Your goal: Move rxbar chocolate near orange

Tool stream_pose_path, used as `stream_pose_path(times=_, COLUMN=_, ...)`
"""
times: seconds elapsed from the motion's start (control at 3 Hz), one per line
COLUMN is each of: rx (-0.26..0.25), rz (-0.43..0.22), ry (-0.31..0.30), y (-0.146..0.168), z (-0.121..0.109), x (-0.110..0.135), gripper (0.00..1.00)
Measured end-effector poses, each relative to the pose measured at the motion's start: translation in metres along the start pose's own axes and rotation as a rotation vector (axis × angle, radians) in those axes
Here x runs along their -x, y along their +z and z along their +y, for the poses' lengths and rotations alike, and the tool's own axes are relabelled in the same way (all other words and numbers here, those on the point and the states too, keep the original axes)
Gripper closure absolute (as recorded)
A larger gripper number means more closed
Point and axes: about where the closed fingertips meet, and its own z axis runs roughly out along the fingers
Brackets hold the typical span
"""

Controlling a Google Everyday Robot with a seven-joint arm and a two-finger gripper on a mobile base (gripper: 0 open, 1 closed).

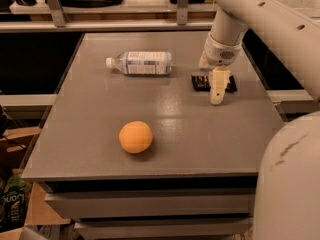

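The rxbar chocolate [201,82] lies well beyond and right of the orange [135,136], near the table's [175,144] right edge, open tabletop between them, with the gripper [217,98] over it, its grip impossible to tell.

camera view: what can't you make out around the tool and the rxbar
- rxbar chocolate: middle hidden behind the tool, which hangs over it at the table's right rear; whether they touch cannot be told.
- water bottle label: too small to read.
- arm: cut off by top and right edges.
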Motion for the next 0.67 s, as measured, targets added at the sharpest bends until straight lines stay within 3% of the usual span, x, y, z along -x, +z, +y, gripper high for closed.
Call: stream_pose_path(times=0.67, rx=0.013, rz=0.003, ry=0.002, y=-0.0024, z=-0.0026, x=0.0023, gripper=0.64)
